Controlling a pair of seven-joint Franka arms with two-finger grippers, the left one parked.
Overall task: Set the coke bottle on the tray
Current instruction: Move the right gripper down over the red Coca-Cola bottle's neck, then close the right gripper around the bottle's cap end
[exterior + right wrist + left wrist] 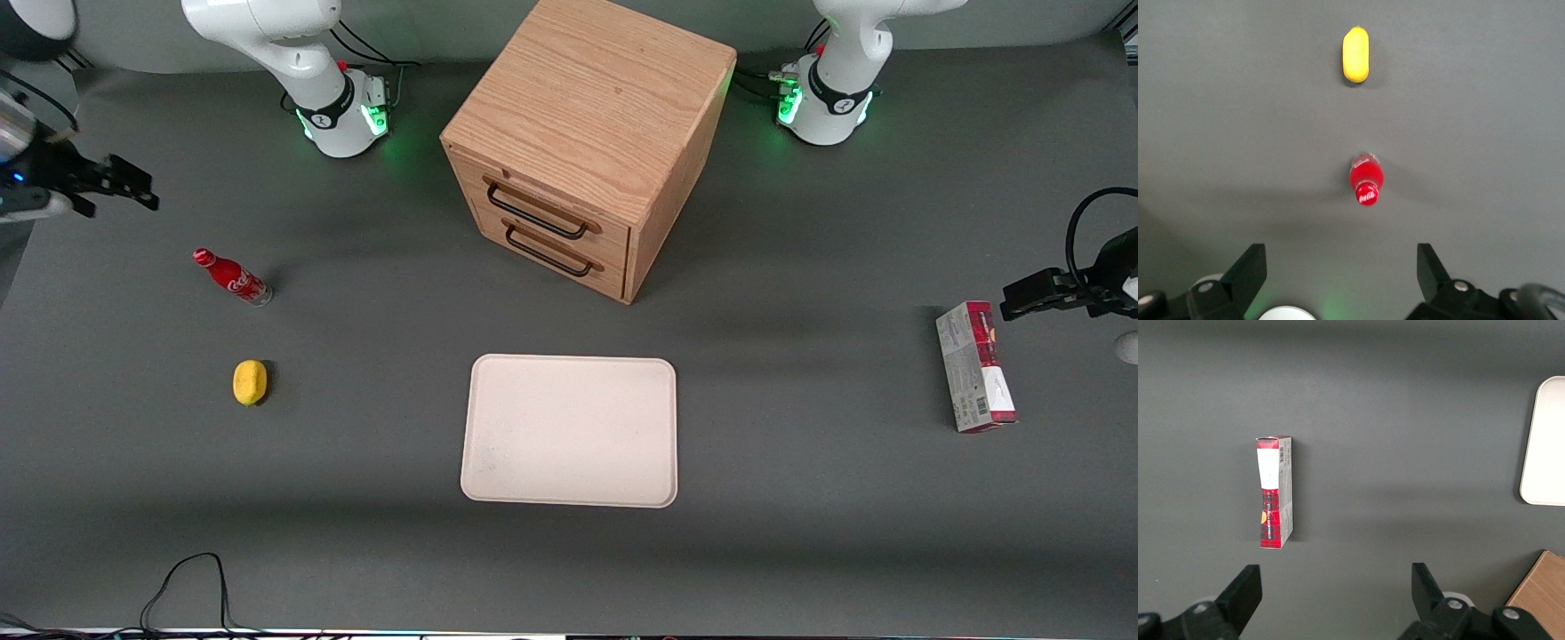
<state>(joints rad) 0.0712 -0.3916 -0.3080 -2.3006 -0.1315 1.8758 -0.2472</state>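
My grey tabletop (800, 533) carries a wooden drawer cabinet (587, 133) and, nearer the front camera, the empty tray (570, 430). Toward my end stand the coke bottle (231, 277) and a lemon (250, 382); a carton (974, 366) lies toward the parked arm's. My jaws (133, 188) hang open above the tabletop, empty.

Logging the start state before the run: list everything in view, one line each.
bottle: 1, red with red cap and clear base, upright on the table, toward the working arm's end.
lemon: 1, yellow, nearer the front camera than the bottle.
tray: 1, cream, flat on mid-table, nothing on it, in front of the cabinet.
cabinet: 1, light wood, two drawers with black handles, both shut.
carton: 1, red and grey, lying toward the parked arm's end.
table: 1, dark grey.
cable: 1, black, at the table edge nearest the front camera.
hand: 1, black fingers open, holding nothing, above the table near the bottle, not touching it.
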